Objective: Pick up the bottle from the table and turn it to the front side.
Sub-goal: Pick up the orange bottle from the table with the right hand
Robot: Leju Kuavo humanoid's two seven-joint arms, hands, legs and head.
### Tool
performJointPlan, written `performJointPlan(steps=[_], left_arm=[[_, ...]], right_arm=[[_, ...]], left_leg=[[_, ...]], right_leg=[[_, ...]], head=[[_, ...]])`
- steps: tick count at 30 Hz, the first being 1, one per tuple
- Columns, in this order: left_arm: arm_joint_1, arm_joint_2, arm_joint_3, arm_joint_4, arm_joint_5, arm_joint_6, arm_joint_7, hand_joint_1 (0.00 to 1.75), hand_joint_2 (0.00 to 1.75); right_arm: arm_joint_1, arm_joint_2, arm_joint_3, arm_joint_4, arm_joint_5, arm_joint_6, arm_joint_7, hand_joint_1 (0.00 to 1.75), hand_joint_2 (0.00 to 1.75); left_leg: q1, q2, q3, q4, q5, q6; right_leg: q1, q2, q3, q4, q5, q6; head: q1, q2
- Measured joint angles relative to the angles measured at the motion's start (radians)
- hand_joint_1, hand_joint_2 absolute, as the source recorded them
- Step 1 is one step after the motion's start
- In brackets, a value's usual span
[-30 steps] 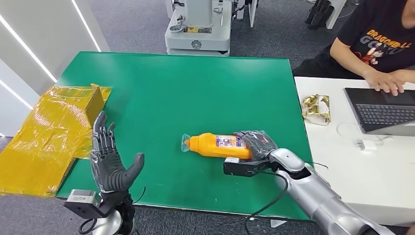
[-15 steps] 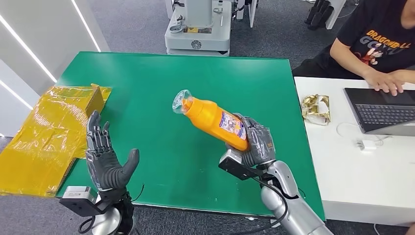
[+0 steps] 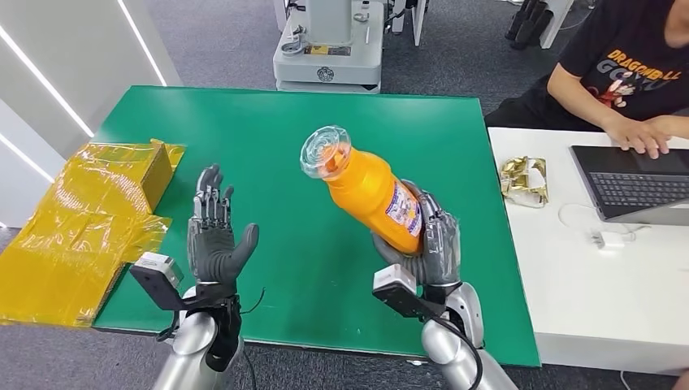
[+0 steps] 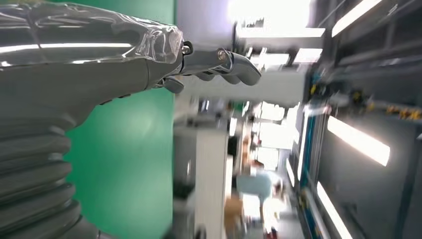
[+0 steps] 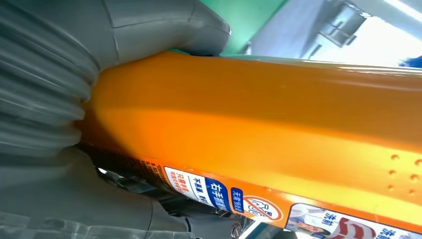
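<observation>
Orange plastic bottle with clear cap (image 3: 367, 192) is off the green table (image 3: 268, 138), frame centre, tilted, cap toward upper left — my right hand (image 3: 429, 238) wraps its lower body. Left hand (image 3: 215, 240) spread, holding nothing, lower left. Pick looks done; next — rotate the wrist until the label faces front.

1. An office-like robotics lab: grey carpet floor (image 3: 219, 41) and a wheeled machine base (image 3: 328, 49).
2. A person (image 3: 626, 73) types at a laptop (image 3: 630, 183) on a white desk (image 3: 585, 284) beside the green table (image 3: 268, 138).
</observation>
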Motion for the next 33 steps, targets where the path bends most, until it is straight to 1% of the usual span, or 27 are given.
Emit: performJointPlan(steps=[3, 6, 9, 16, 26, 33], left_arm=[[-0.025, 0.0, -0.014, 0.019, 0.029, -0.052, 0.01, 0.0, 1.75], [-0.048, 0.001, -0.025, 0.033, 0.033, -0.064, 0.012, 0.0, 1.75], [-0.062, 0.001, -0.031, 0.044, 0.035, -0.071, 0.013, 0.0, 1.75], [-0.083, -0.002, -0.037, 0.062, 0.024, -0.082, 0.013, 0.0, 1.75], [-0.094, -0.002, -0.04, 0.088, 0.018, -0.083, 0.012, 0.0, 1.75], [-0.094, -0.002, -0.04, 0.097, 0.014, -0.083, 0.012, 0.0, 1.75]], right_arm=[[0.0, 0.005, 0.0, 0.0, -0.006, 0.017, -0.001, 1.75, 1.75], [0.0, 0.008, 0.001, 0.004, -0.003, 0.036, 0.001, 1.75, 1.75], [-0.003, 0.012, 0.007, 0.014, 0.015, 0.073, 0.01, 1.75, 1.75], [-0.033, 0.031, 0.05, 0.069, 0.067, 0.186, 0.067, 1.75, 1.75], [-0.063, 0.049, 0.069, 0.132, 0.099, 0.29, 0.093, 1.75, 1.75], [-0.085, 0.056, 0.07, 0.158, 0.129, 0.339, 0.106, 1.75, 1.75]], left_leg=[[0.0, 0.0, 0.0, 0.0, 0.0, 0.0], [0.0, 0.0, 0.0, 0.0, 0.0, 0.0], [0.0, 0.0, 0.0, 0.0, 0.0, 0.0], [0.0, 0.0, 0.0, 0.0, 0.0, 0.0], [0.0, 0.0, 0.0, 0.0, 0.0, 0.0], [0.0, 0.0, 0.0, 0.0, 0.0, 0.0]], right_leg=[[0.0, 0.0, 0.0, 0.0, 0.0, 0.0], [0.0, 0.0, 0.0, 0.0, 0.0, 0.0], [0.0, 0.0, 0.0, 0.0, 0.0, 0.0], [0.0, 0.0, 0.0, 0.0, 0.0, 0.0], [0.0, 0.0, 0.0, 0.0, 0.0, 0.0], [0.0, 0.0, 0.0, 0.0, 0.0, 0.0]], head=[[0.0, 0.0], [0.0, 0.0], [0.0, 0.0], [0.0, 0.0], [0.0, 0.0], [0.0, 0.0]])
